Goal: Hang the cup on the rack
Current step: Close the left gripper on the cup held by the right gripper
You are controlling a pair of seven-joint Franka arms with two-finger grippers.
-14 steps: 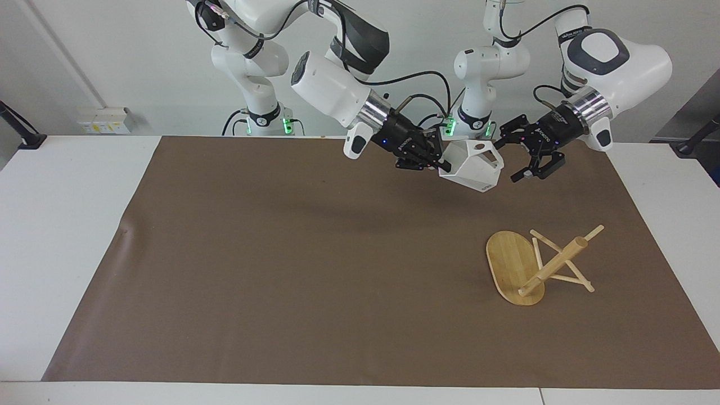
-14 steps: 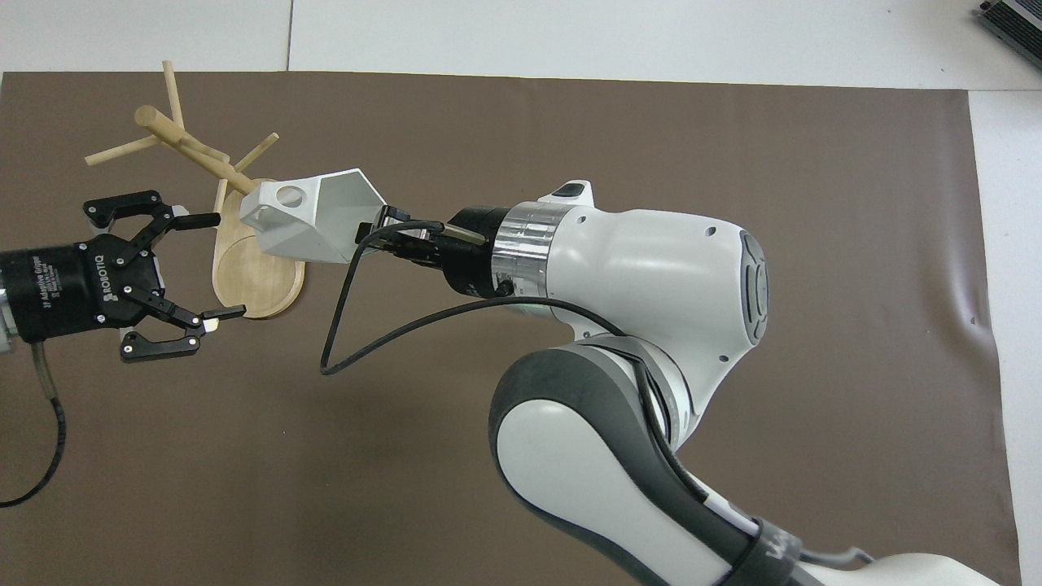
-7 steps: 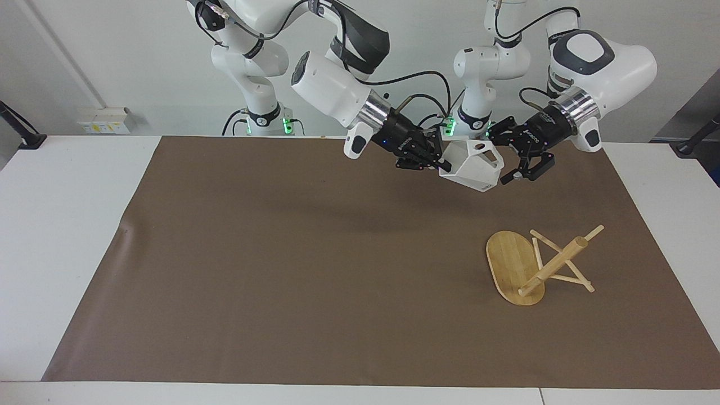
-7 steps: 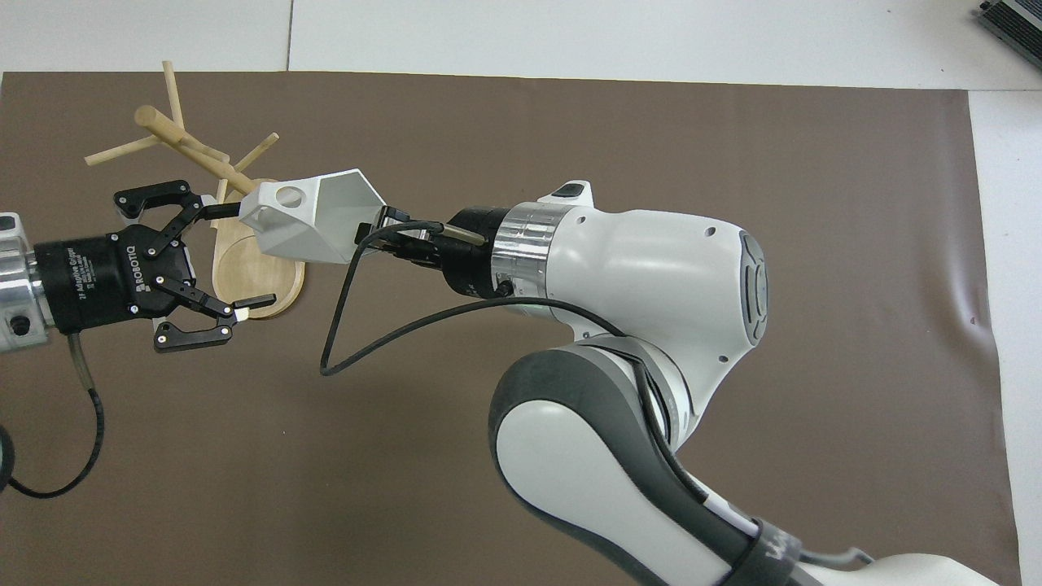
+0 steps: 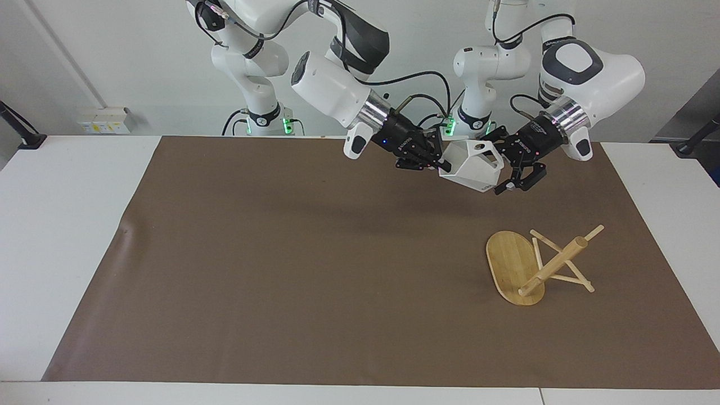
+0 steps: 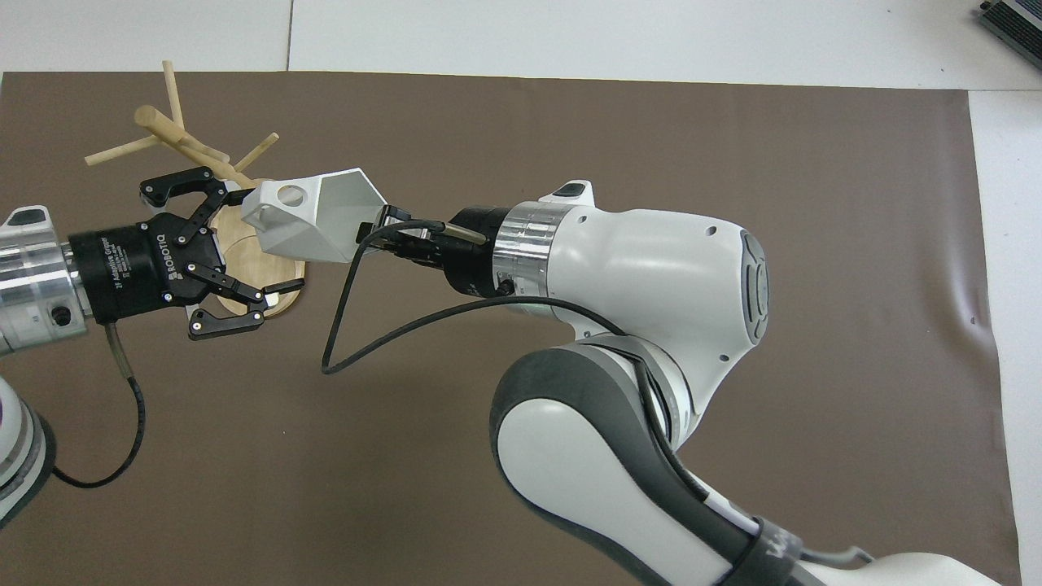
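The cup (image 5: 471, 166) was held aloft in the clamped right gripper (image 5: 440, 162); the left gripper (image 5: 502, 164), spread wide, risked dislodging it in transfer.

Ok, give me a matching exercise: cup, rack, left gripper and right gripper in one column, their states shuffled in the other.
Things:
1. cup
2. rack
3. left gripper
4. right gripper

States:
A. standing upright on the brown mat
B. shut on the cup's rim
C. held up in the air
D. open, fingers on either side of the cup's handle end

Pairs: 1-C, 2-A, 3-D, 4-B
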